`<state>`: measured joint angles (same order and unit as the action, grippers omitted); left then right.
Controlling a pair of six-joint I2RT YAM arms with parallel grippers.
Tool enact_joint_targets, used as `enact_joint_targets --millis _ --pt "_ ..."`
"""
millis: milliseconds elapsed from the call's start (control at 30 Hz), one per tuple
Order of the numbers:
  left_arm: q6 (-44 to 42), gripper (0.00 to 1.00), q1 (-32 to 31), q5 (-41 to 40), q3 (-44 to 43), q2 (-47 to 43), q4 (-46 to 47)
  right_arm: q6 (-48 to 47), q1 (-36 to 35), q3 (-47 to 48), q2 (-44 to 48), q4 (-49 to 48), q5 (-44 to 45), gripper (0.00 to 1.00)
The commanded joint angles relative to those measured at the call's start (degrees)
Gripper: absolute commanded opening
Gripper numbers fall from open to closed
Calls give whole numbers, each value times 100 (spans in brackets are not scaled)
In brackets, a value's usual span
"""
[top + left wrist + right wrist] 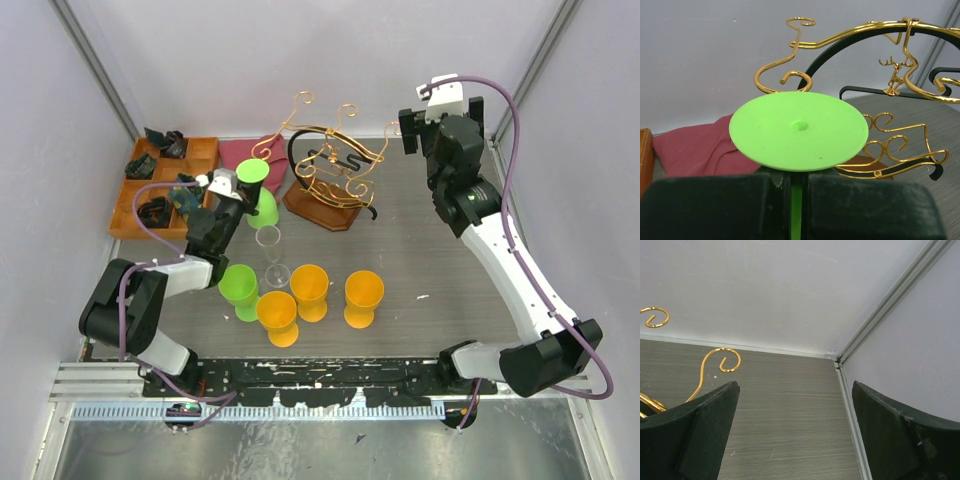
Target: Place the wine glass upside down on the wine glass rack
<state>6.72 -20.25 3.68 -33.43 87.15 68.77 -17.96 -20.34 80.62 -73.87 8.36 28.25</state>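
The left gripper, centre-left in the overhead view, is clamped on the stem of an inverted green wine glass, its bowl visible beneath the pads, just left of the gold wine glass rack. The right gripper, upper right, gapes wide, holding nothing.

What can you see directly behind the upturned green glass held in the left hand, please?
Behind the green glass stands the wine glass rack, gold scrolls and a dark arch, with a maroon cloth to its left. The glass's foot covers most of the rack's wooden base.
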Motion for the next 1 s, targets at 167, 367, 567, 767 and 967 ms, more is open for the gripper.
enact_joint_targets --millis 167,367,567,767,967 --pt "105 0 -10 221 -450 830 1132 -264 79 -131 57 -420 26 100" --pt "-3 0 -56 155 -655 1067 1323 -338 127 -125 -20 -477 63 100" --pt "-32 0 -101 220 -512 1045 1245 -301 154 -169 -50 -489 83 100" --pt "-118 0 -103 152 -232 933 1240 -280 166 -162 -107 -489 115 100" --pt "-312 0 -112 382 -67 605 912 -163 162 -182 -171 -484 68 100"
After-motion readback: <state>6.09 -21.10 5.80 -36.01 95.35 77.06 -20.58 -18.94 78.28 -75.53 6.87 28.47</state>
